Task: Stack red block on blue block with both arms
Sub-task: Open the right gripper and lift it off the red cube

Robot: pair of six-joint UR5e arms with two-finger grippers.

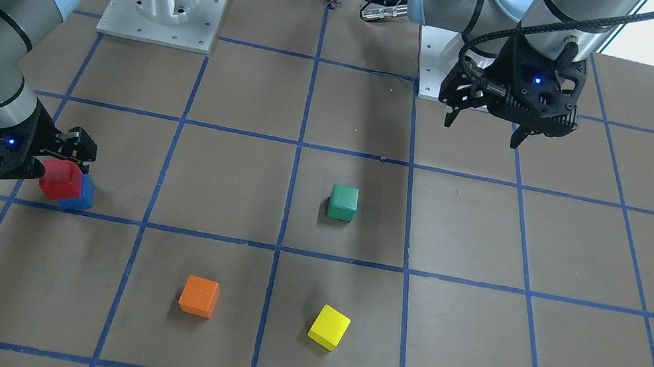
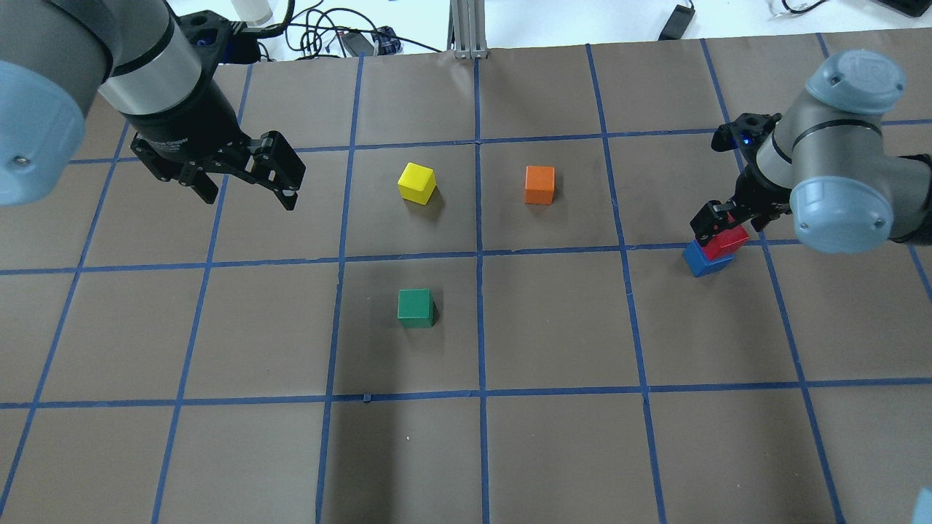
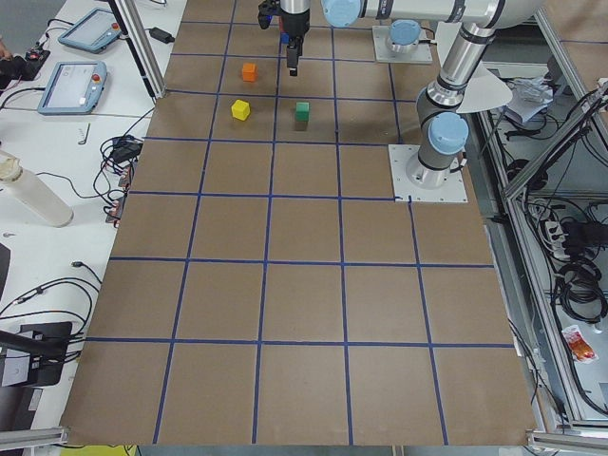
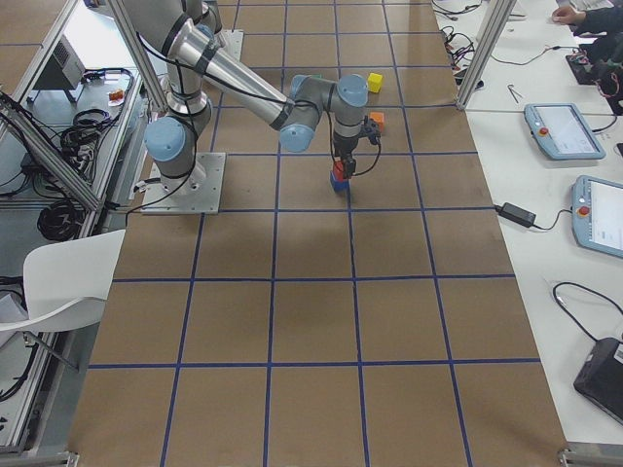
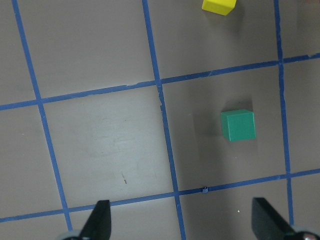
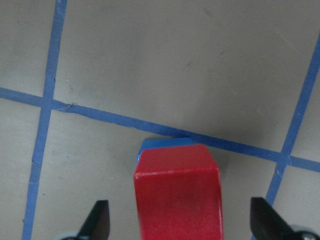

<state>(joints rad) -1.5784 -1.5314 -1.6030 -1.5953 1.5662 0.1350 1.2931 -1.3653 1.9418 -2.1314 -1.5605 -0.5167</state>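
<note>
The red block (image 1: 60, 179) sits on top of the blue block (image 1: 79, 197), slightly turned against it; the stack shows in the overhead view too, red (image 2: 728, 240) over blue (image 2: 703, 260). My right gripper (image 2: 717, 225) is open and straddles the red block. In the right wrist view its fingertips (image 6: 97, 220) stand wide apart with gaps on both sides of the red block (image 6: 177, 195), and a strip of the blue block (image 6: 165, 144) shows behind it. My left gripper (image 2: 247, 189) is open and empty, raised above the table, away from the stack.
A green cube (image 2: 415, 307) sits near the table's middle. A yellow cube (image 2: 416, 183) and an orange cube (image 2: 539, 185) lie farther from the robot. Blue tape lines grid the brown table (image 2: 553, 451). Both arm bases stand at the robot side (image 1: 162, 13).
</note>
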